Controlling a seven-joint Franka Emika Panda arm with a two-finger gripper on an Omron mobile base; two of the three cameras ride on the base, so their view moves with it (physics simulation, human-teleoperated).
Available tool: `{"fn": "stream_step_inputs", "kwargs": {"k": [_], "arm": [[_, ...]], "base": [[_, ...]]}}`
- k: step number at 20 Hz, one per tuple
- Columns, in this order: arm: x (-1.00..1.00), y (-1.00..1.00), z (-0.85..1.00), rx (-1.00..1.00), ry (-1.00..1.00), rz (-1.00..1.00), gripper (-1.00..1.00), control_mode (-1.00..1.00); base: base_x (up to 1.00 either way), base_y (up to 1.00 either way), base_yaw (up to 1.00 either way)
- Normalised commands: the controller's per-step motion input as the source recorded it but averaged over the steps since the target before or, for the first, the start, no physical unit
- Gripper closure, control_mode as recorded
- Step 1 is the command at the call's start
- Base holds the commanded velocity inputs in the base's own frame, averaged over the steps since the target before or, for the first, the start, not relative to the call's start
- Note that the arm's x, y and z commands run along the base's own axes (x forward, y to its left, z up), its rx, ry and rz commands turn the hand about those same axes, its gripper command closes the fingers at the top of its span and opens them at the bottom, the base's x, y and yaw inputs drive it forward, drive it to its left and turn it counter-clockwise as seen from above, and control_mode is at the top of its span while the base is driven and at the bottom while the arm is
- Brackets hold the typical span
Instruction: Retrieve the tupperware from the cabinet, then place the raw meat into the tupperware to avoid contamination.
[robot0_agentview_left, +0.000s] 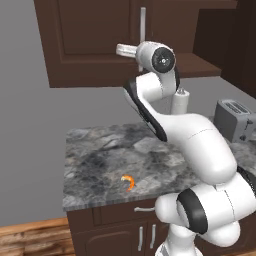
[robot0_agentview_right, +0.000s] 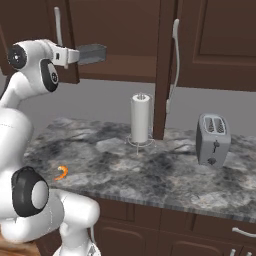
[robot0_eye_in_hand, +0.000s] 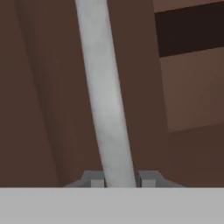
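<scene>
My gripper (robot0_eye_in_hand: 121, 178) is up at the dark brown wall cabinet (robot0_agentview_left: 90, 45), and its fingertips (robot0_eye_in_hand: 97, 178) press against both sides of the left door's long silver bar handle (robot0_eye_in_hand: 103, 87), with no gap showing. That handle (robot0_agentview_left: 143, 25) rises above my hand in the left base view. Just past my hand, a small grey tub with a paler rim, the tupperware (robot0_agentview_right: 94, 55), sits on the cabinet's bottom shelf (robot0_agentview_right: 130, 67). The cabinet's right door (robot0_agentview_right: 165, 65) stands swung out, edge-on. The orange shrimp (robot0_agentview_left: 129, 183) lies on the counter near its front left edge.
A paper towel roll (robot0_agentview_right: 141, 119) stands upright at the back of the grey stone counter (robot0_agentview_right: 150, 170). To its right is a silver toaster (robot0_agentview_right: 213, 139). Lower brown cabinets (robot0_agentview_left: 115, 230) run under the counter.
</scene>
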Motion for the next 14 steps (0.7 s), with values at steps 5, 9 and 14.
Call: {"fn": "stream_step_inputs", "kwargs": {"k": [5, 9, 14], "arm": [[-0.69, 0.35, 0.00, -0.04, -0.10, -0.01, 1.00, -1.00], [-0.62, 0.60, -0.02, -0.04, -0.02, -0.01, 1.00, -1.00], [-0.60, 0.87, -0.10, -0.07, 0.00, -0.02, 1.00, -1.00]], "base": [[0.00, 0.00, 0.00], [0.00, 0.00, 0.00], [0.00, 0.00, 0.00]]}}
